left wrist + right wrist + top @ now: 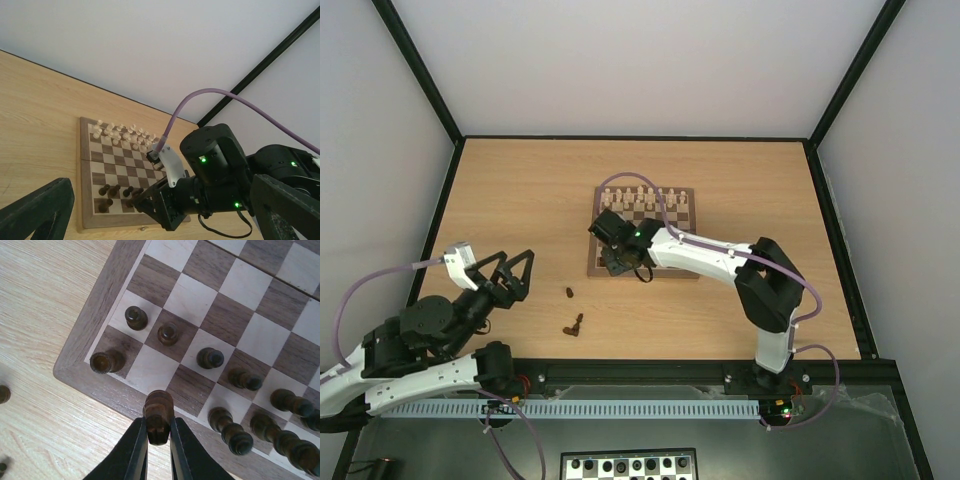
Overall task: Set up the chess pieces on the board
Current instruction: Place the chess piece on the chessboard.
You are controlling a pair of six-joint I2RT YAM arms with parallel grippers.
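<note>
Now the right claw [159,437], clamped on a dark chess piece [158,410] above the board's [102,300] border, should lower it upright onto the vacant light square [150,372] beside the corner piece [102,361]; left claw [515,262] apart.

The right arm [710,258] rises from its base at lower right of the top view, elbow bent, forearm stretched left to frame centre. The right gripper [159,432] points down, fingers pinched on a dark chess piece [158,410]. The left arm [420,325] is folded at lower left, and the left gripper [515,262] is spread wide.
</note>
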